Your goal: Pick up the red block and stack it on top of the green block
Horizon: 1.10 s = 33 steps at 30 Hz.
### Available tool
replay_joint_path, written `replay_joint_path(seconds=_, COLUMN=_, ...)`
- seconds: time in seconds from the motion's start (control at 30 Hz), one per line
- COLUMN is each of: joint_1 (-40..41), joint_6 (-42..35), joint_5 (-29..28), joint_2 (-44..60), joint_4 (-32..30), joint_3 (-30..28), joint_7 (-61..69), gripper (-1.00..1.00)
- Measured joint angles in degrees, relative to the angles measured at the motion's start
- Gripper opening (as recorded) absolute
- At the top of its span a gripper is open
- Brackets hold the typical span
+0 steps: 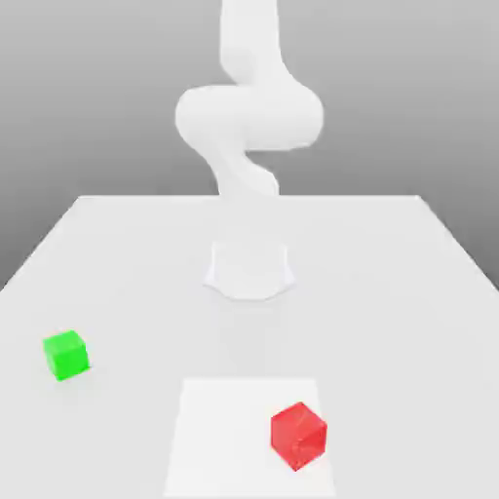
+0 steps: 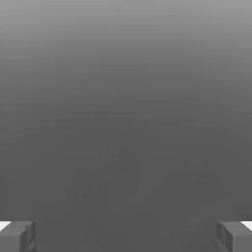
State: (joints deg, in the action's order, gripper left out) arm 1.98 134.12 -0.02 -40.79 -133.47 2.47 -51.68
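The red block point(image 1: 298, 436) rests on the white table point(image 1: 390, 292) near its front edge, toward the exterior view's right, on a paler square patch point(image 1: 214, 439). Off to the exterior view's left sits the green block point(image 1: 66, 355), well apart from the red one. In the hand view my gripper point(image 2: 126, 236) is open, its two grey fingertips point(image 2: 17, 236) standing far apart with nothing between them and plain grey background beyond. The white arm point(image 1: 249, 117) rises from its base and leaves the exterior view at the top.
The arm's round base point(image 1: 249, 268) stands at the middle of the table, behind both blocks. The table's edges run along the exterior view's left and right sides and its far end.
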Motion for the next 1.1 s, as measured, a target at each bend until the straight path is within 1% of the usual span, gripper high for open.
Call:
replay_joint_path(seconds=0.03, joint_1=1.72, joint_6=1.03, joint_5=0.69, joint_2=2.12, joint_4=-0.73, joint_3=1.77, joint_7=-2.02, gripper=0.00)
replay_joint_path(seconds=0.17, joint_1=4.84, joint_6=4.83, joint_5=0.26, joint_2=10.22, joint_4=-3.47, joint_3=5.99, joint_7=-11.76, gripper=0.00)
replay_joint_path(seconds=0.33, joint_1=7.95, joint_6=9.50, joint_5=-1.19, joint_2=20.23, joint_4=-6.83, joint_3=10.64, joint_7=-24.39, gripper=0.00)
replay_joint_path(seconds=0.5, joint_1=9.87, joint_6=14.13, joint_5=-3.47, joint_2=30.38, joint_4=-10.17, joint_3=14.01, joint_7=-37.60, gripper=0.00)
replay_joint_path(seconds=0.6, joint_1=10.07, joint_6=16.89, joint_5=-4.84, joint_2=36.50, joint_4=-12.17, joint_3=15.02, joint_7=-45.49, gripper=0.00)
replay_joint_path(seconds=0.77, joint_1=8.22, joint_6=21.62, joint_5=-5.59, joint_2=46.46, joint_4=-15.47, joint_3=14.62, joint_7=-57.47, gripper=0.00)
replay_joint_path(seconds=0.83, joint_1=7.20, joint_6=24.47, joint_5=-7.48, joint_2=50.53, joint_4=-15.46, joint_3=13.33, joint_7=-60.48, gripper=0.00)
replay_joint_path(seconds=0.93, joint_1=4.45, joint_6=29.38, joint_5=-11.55, joint_2=56.75, joint_4=-14.60, joint_3=9.74, joint_7=-63.97, gripper=0.00)
replay_joint_path(seconds=0.97, joint_1=3.34, joint_6=30.99, joint_5=-12.79, joint_2=58.73, joint_4=-14.28, joint_3=8.36, joint_7=-64.93, gripper=-1.00)
replay_joint_path(seconds=1.1, joint_1=3.34, joint_6=31.09, joint_5=-12.80, joint_2=58.73, joint_4=-14.28, joint_3=8.36, joint_7=-64.94, gripper=-1.00)
